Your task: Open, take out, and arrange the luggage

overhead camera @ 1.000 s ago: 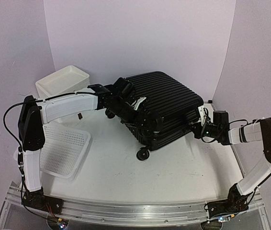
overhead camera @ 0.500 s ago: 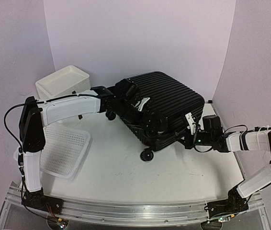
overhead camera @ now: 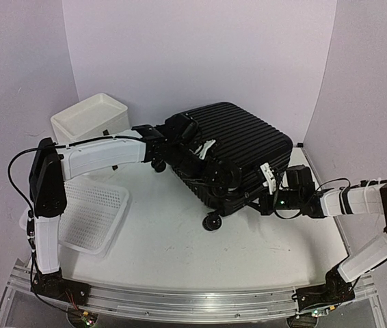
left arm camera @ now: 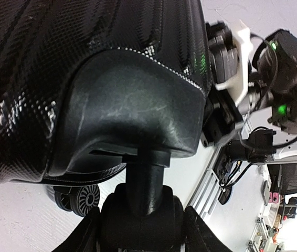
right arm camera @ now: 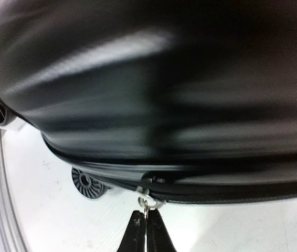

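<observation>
The black luggage (overhead camera: 238,147) lay toward the back middle of the white table (overhead camera: 180,260). The left gripper (overhead camera: 215,176) had its jaws clamped around a corner caster (left arm camera: 143,176). The right gripper (right arm camera: 146,218) had its jaws pinched tight on the zipper pull (right arm camera: 145,201) at the case's lower edge.

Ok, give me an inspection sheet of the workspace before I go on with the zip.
Surface: white table, no spills seen.
Job's things: luggage lying down, shell looks shut; zipper pull at its seam.
Clutter: white box back left; perforated basket near left.
Grippers: left gripper astride a corner caster, apparently gripping; right gripper shut on the zipper pull.
Cables: left-arm cable loops at the shoulder; right-arm cable loops at the wrist.
Surroundings: plain pale walls; metal rail along the table's front edge, room equipment beyond it.
</observation>
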Controlling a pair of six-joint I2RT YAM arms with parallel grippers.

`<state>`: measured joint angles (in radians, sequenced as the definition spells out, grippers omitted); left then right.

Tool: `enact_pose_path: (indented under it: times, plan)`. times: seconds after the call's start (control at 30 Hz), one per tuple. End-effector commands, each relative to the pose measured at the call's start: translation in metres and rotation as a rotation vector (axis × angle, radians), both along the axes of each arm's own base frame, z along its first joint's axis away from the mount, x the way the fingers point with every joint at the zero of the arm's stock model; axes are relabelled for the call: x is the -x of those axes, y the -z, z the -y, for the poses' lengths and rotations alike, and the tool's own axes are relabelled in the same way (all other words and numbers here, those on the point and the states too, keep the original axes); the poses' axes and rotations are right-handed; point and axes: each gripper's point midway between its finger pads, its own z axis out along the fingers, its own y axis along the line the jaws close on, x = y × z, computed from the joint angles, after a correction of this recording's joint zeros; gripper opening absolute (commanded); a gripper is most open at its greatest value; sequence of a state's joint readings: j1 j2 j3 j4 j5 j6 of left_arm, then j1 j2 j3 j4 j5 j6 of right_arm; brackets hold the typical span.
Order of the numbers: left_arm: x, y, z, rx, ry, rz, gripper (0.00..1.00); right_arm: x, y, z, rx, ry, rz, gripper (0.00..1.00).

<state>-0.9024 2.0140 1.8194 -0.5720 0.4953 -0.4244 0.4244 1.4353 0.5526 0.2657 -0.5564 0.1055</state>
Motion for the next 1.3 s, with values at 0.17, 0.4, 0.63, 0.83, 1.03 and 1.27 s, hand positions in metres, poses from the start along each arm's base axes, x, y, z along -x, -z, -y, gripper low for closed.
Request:
enact_pose_path:
  times: [0.17,0.4,0.63,0.83,1.03,1.27]
  plan:
    - [-0.004,-0.121,0.077,0.401,0.016,0.197,0.18,-0.011,-0.031,-0.005,-0.078,0.276,0.207,0.00]
    - [0.012,-0.118,0.036,0.273,0.135,0.426,0.76,-0.008,-0.032,0.025,-0.031,0.269,0.171,0.00]
    - [-0.061,-0.120,-0.072,-0.027,-0.066,0.590,0.99,-0.011,-0.042,0.039,-0.038,0.196,0.132,0.00]
    - [-0.151,-0.092,-0.150,-0.157,-0.306,0.520,1.00,-0.022,-0.051,0.055,-0.078,0.158,0.088,0.00]
    - [-0.195,-0.059,-0.175,-0.167,-0.316,0.459,0.99,-0.031,-0.054,0.060,-0.149,0.113,0.023,0.00]
    - [-0.202,-0.034,-0.142,-0.071,-0.189,0.397,0.97,-0.021,-0.058,0.055,-0.149,0.067,0.047,0.00]
